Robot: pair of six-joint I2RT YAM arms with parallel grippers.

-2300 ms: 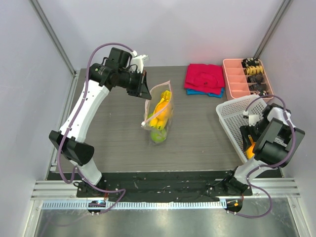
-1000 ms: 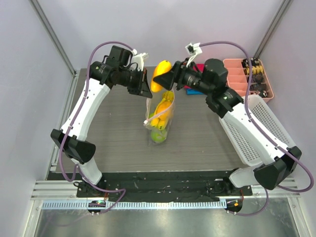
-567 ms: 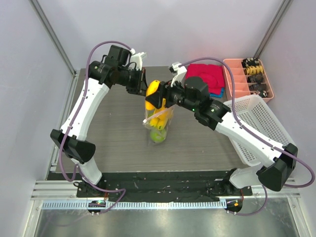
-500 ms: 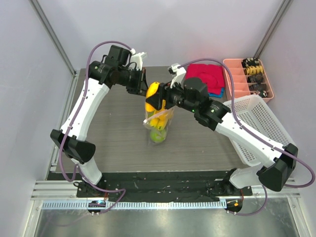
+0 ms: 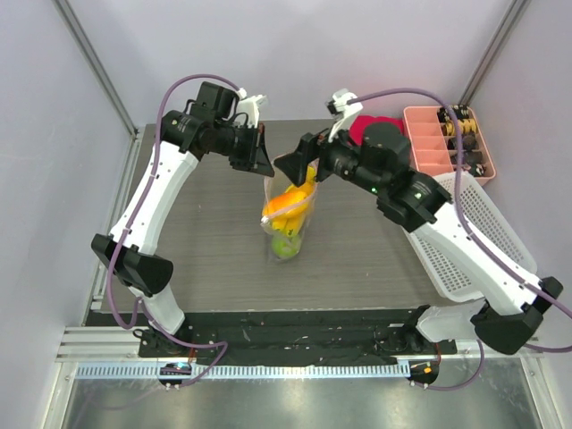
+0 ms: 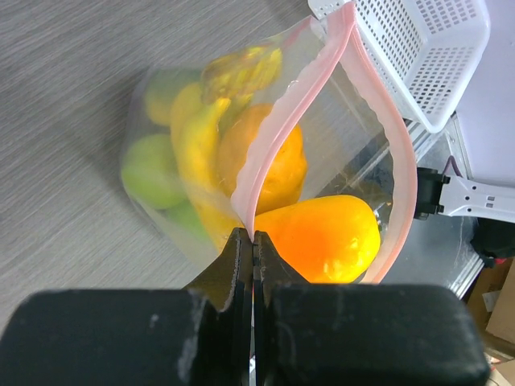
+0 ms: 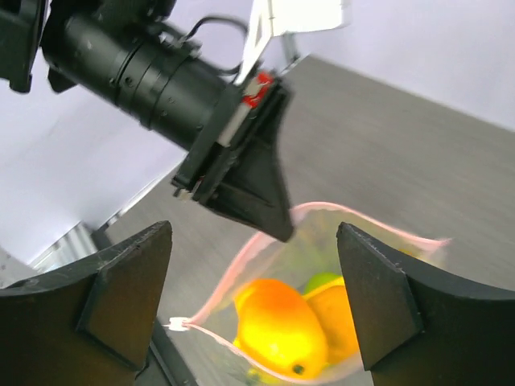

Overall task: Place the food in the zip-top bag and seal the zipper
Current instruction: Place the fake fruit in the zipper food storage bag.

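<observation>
Left hand (image 6: 253, 241) clamped on zipper (image 6: 278, 129), holding zip-top bag (image 5: 288, 214) upright and open mid-counter. Right hand (image 7: 253, 293) spread, empty, above mouth. Toy fruit (image 6: 318, 237) inside. Sealing not yet done. Cannot tell if mesh basket (image 5: 483, 223) holds more.

Left hand (image 6: 253, 239) clamped, right hand (image 7: 253, 273) wide
</observation>
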